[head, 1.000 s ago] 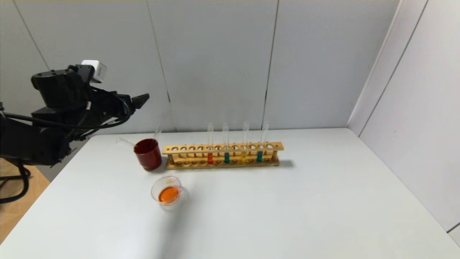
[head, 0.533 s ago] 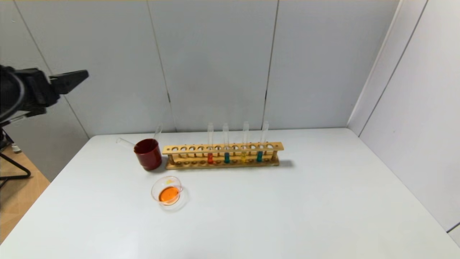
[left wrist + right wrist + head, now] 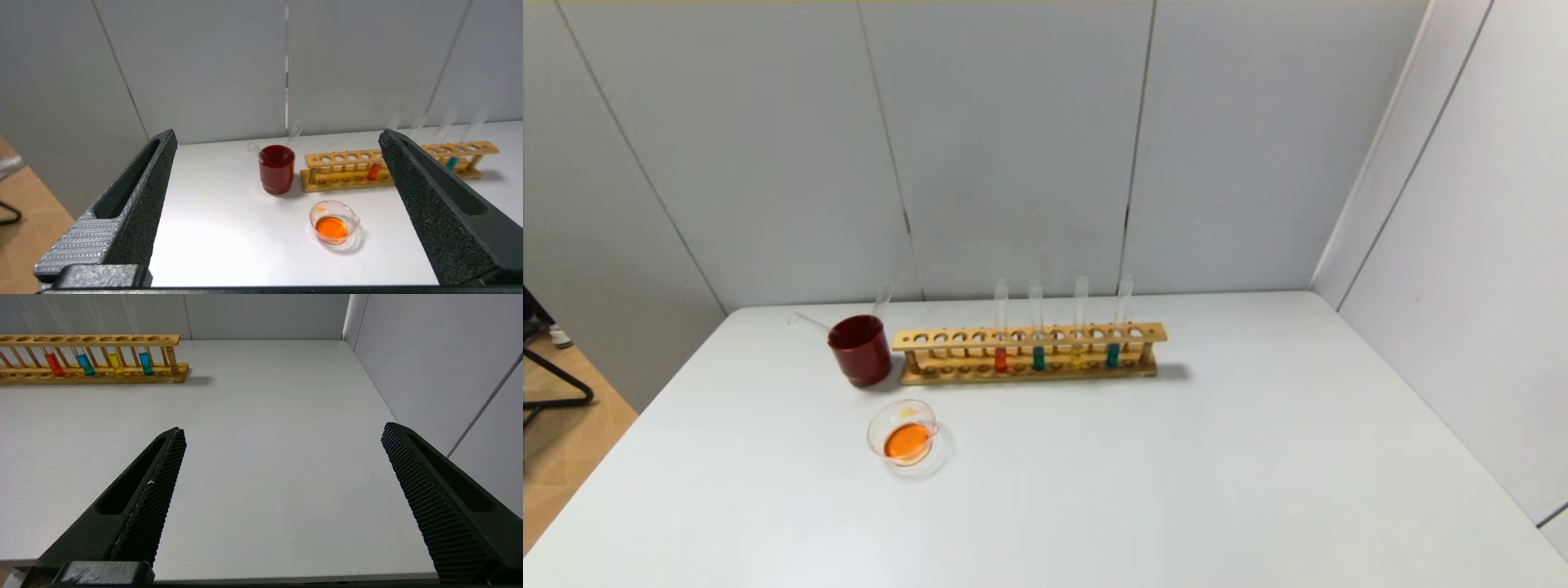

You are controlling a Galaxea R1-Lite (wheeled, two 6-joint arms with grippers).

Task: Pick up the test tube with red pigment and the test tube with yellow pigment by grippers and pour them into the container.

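Observation:
The test tube with red pigment (image 3: pixel 1001 358) (image 3: pixel 54 364) and the test tube with yellow pigment (image 3: pixel 1076 356) (image 3: pixel 115 362) stand upright in a wooden rack (image 3: pixel 1029 336). In front of the rack's left end sits the container (image 3: pixel 903 433) (image 3: pixel 333 222), a clear glass dish holding orange liquid. Neither arm shows in the head view. The left gripper (image 3: pixel 278 134) is open and empty, held back at the table's near left edge and facing the container from a distance. Held back at the table's near right edge, the right gripper (image 3: pixel 284 428) is also open and empty.
A dark red cup (image 3: pixel 859 349) with two empty glass tubes leaning in it stands at the rack's left end. Two teal-liquid tubes (image 3: pixel 1038 358) (image 3: pixel 1112 354) share the rack. The white table (image 3: pixel 1176 457) meets grey walls at the back and right.
The left arm has drawn back to the left and left the head view. The tubes, cup and dish have not moved.

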